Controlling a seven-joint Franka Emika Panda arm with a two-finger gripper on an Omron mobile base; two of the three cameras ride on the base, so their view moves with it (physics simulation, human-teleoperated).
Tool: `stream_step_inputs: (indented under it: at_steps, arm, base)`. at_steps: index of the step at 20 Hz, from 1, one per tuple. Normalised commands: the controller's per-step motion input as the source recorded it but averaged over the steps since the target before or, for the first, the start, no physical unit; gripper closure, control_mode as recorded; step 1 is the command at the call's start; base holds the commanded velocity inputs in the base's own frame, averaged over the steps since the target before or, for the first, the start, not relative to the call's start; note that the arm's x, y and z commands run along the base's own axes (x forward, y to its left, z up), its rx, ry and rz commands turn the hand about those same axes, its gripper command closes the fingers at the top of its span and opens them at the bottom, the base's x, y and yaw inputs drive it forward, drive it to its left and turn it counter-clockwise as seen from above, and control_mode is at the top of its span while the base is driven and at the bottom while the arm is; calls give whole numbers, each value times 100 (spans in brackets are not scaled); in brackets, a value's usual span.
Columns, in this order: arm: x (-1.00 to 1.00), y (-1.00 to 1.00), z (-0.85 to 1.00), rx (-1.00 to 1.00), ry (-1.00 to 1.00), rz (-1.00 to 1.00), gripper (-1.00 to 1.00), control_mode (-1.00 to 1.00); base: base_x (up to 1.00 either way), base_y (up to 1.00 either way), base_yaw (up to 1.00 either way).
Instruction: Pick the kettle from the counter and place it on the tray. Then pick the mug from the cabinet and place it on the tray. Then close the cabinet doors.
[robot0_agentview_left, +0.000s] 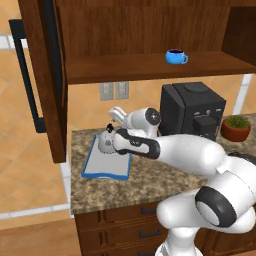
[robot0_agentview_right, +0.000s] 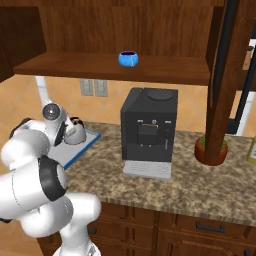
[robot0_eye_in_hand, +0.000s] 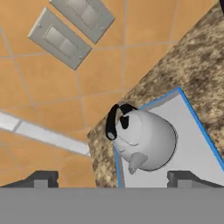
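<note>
Even, bright rendered light, soft shadows, slightly coarse, no glare.

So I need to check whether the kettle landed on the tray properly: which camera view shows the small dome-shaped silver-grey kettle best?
The hand view: the small dome-shaped silver-grey kettle sits unobstructed on the blue-rimmed grey tray, black handle visible. In the left base view the white arm covers part of it; in the right base view it is small, behind the arm.

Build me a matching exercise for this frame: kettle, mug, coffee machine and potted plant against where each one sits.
Things:
1. kettle
2. mug
3. coffee machine
4. potted plant

Places:
A. on the cabinet shelf
B. on the counter, right of the coffee machine
C. on the tray
D. on the counter, between tray and plant

Pairs: 1-C, 2-A, 3-D, 4-B
</note>
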Motion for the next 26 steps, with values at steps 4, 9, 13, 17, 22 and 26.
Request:
stream_step_inputs:
  at_steps: [4, 9, 13, 17, 22, 26]
  arm:
    - [-37, -32, 43, -19, -7, 25, -100, -100]
    - [-36, -29, 62, -27, 0, 27, -100, -100]
    - [-32, -30, 77, -29, 0, 22, -100, -100]
    - [-24, -25, 78, -27, 0, 10, -100, -100]
    - [-17, -28, 72, -21, 0, 0, -100, -100]
    - [-28, -43, 62, -12, -12, 0, -100, -100]
  base:
    - [0, 0, 0]
    - [0, 0, 0]
    - [0, 0, 0]
    - [0, 0, 0]
    - [0, 0, 0]
    - [0, 0, 0]
